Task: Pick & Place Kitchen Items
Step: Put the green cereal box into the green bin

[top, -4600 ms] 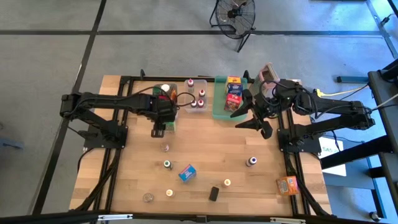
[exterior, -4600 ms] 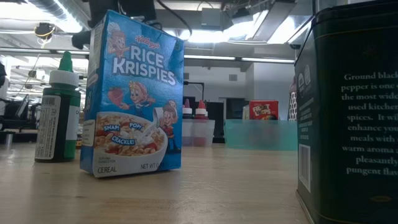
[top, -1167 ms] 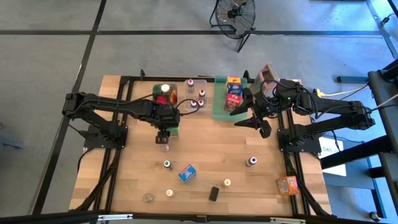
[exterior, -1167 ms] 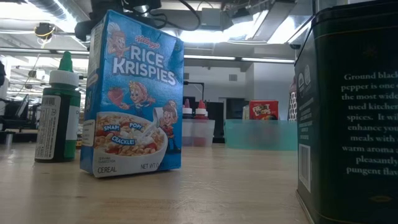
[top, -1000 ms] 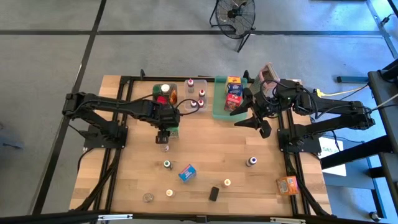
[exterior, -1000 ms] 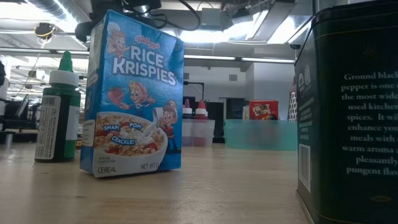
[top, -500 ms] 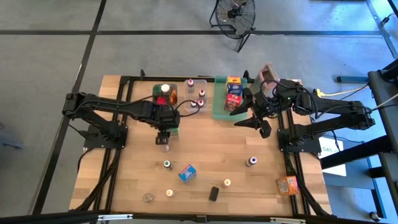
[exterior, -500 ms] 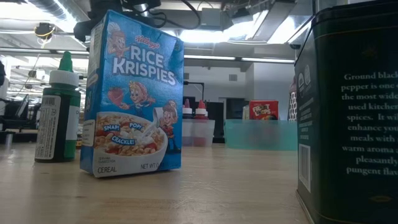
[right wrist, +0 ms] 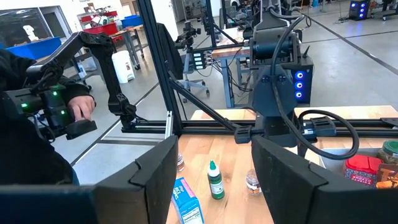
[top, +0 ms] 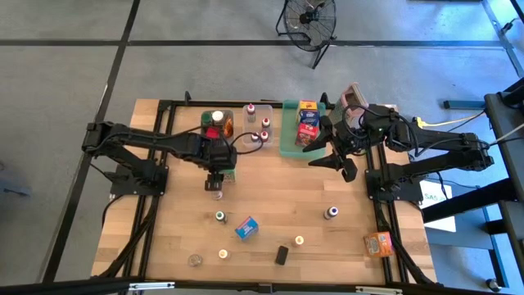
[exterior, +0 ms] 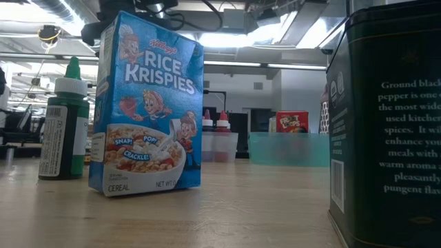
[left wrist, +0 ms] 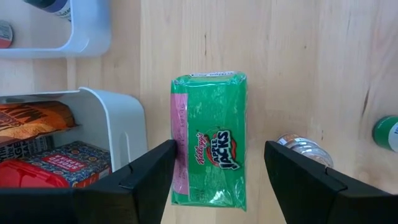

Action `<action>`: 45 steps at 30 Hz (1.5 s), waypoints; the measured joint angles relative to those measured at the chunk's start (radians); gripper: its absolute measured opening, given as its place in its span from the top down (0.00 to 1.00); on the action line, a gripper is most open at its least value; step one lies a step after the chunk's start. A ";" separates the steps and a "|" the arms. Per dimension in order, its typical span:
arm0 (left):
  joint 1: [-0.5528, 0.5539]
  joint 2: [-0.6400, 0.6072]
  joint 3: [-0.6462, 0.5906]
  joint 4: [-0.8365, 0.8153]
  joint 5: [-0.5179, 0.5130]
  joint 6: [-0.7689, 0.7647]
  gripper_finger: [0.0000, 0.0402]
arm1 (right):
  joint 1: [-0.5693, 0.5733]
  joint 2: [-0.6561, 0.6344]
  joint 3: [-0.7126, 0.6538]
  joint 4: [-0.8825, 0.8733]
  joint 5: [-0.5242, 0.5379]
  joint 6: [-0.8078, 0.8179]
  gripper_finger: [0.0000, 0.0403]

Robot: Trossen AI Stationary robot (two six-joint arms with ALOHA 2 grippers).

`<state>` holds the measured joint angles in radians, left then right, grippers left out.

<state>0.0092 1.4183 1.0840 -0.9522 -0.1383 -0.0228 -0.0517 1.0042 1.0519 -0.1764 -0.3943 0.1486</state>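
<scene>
Green Apple Jacks box [left wrist: 209, 146] lies flat on the bare wood, framed by the left gripper [top: 214, 182], whose fingers stand apart above it, nothing held. The right gripper [top: 337, 164] hangs beside the green tray [top: 288, 148], fingers apart and empty.

Progress, as judged: partly done. Stowed items: three boxes in the tray [top: 307, 116]; three small bottles in one clear bin [top: 246, 141], seen from above; boxes and a jar in the neighbouring bin [left wrist: 121, 127].

Loose on the table, counted from above, nine besides the green box: one blue Rice Krispies box [top: 246, 227], one orange box [top: 378, 243], one dark tin [top: 282, 255], one green-capped bottle [top: 220, 216], five small jars or bottles. A pinkish grater [top: 353, 96] stands at the back.
</scene>
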 joint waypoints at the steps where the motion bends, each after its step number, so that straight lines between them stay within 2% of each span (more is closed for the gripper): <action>1: -0.003 0.000 0.000 0.000 -0.004 0.000 0.40 | 0.000 0.000 0.000 0.000 0.000 0.000 0.48; 9: -0.030 -0.001 -0.001 -0.001 -0.047 -0.017 0.40 | 0.000 0.000 0.000 0.000 0.001 0.000 0.48; 26: -0.029 -0.003 -0.001 -0.001 -0.048 -0.046 0.40 | 0.000 0.000 0.000 -0.008 0.006 -0.008 0.48; 45: -0.029 -0.004 -0.001 -0.001 -0.034 -0.008 0.37 | 0.000 0.000 0.000 -0.007 0.008 -0.008 0.48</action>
<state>-0.0200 1.4147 1.0832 -0.9531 -0.1726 -0.0311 -0.0518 1.0046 1.0518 -0.1837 -0.3860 0.1410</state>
